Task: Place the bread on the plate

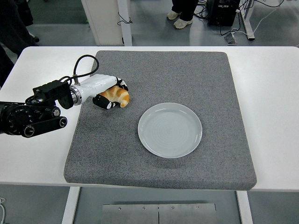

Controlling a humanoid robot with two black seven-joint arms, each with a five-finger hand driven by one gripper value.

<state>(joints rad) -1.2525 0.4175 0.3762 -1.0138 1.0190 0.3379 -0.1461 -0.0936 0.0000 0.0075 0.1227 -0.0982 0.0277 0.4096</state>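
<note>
**Head view: our left fingers wrapped on the croissant, plate waiting empty**

Head view shows our left hand (108,91) reaching in from the left edge over the grey mat (159,154) that covers the middle of the white desk (275,116). Our fingers (122,84) are curled around the croissant (117,96), thumb at its near side and the others over its far side, so the bread is pinched between them. We cannot tell whether it is off the mat yet or resting on it.

To do this step well, we judge we should keep the squeeze light, since a flaky pastry will crush or shed under hard pressure, and make sure the grip is secure before raising it. Then we lift clear of the mat, carry it right of and nearer than where the fingers are now, and lower it over the plate's centre before loosening the fingers, not dropping it from height.

The pale round plate (170,129) lies on the mat, right of and nearer than the fingers, well apart from them, and holds nothing. Our right arm is out of view.
</note>
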